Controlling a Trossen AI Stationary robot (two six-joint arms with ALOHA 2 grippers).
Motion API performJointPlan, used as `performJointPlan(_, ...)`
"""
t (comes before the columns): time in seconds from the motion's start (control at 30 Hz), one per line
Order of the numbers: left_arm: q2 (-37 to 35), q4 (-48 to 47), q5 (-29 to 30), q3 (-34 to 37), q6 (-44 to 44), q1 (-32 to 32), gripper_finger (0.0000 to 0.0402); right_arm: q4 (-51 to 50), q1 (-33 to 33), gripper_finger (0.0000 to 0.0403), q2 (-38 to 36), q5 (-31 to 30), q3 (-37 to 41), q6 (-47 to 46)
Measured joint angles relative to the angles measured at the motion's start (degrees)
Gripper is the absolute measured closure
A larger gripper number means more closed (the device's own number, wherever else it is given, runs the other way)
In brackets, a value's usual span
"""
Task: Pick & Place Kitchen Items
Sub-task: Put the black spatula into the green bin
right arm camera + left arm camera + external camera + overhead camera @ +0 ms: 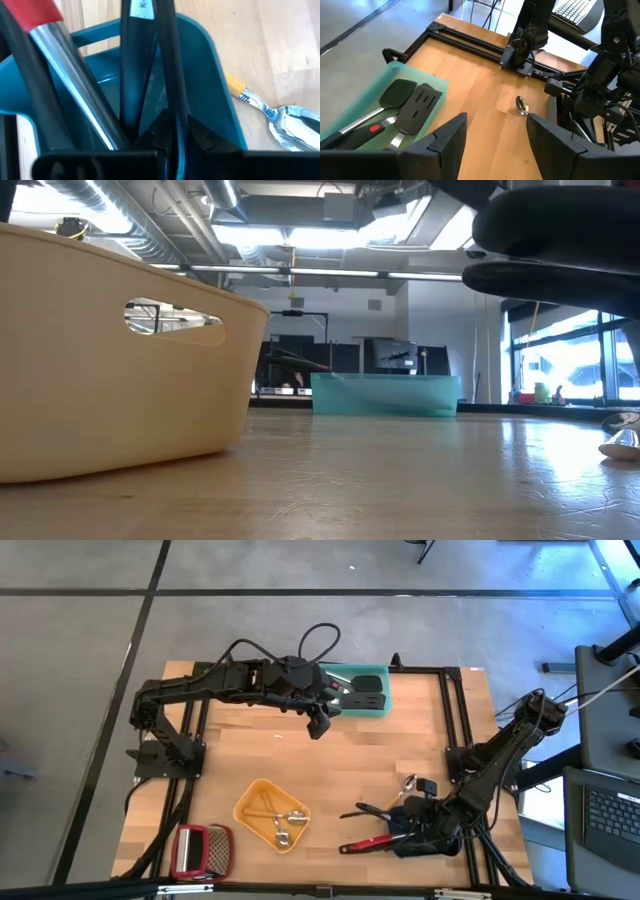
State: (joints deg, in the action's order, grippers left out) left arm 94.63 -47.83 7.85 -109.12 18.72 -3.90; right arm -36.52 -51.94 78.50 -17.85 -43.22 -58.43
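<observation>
The right gripper (408,832) sat low in the blue tray (210,60), its fingers nearly together around a black utensil handle (172,75), with a spoon (287,122) just beside. The left gripper (495,140), fingers spread and empty, hovered beside the teal tray (367,100) holding two spatulas (412,107).

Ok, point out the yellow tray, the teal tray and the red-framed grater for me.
yellow tray (250,801): high view, on its upper left rim.
teal tray (383,672): high view, on its right corner rim.
red-framed grater (203,850): high view, on the metal grating face.
</observation>
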Motion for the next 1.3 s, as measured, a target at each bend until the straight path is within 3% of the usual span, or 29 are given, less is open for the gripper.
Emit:
performJointPlan(1.07,0.02,-0.13,-0.26,0.00,0.95,0.00,0.0201,-0.06,-0.02,0.0366,0.00,1.44,-0.01,0.35)
performJointPlan(1.13,0.02,-0.54,-4.28,0.00,4.72,-0.02,0.0201,-0.11,-0.02,0.0361,0.00,1.67,-0.01,-0.34)
performJointPlan(1.23,0.43,-2.21,-19.66,0.00,14.70,-0.28,0.0201,-0.23,-0.01,0.0349,0.00,2.82,-0.02,-0.79)
performJointPlan(1.3,0.89,-4.20,-25.60,0.06,20.25,1.42,0.0201,-0.56,-0.02,0.0343,0.00,3.27,-0.02,-0.83)
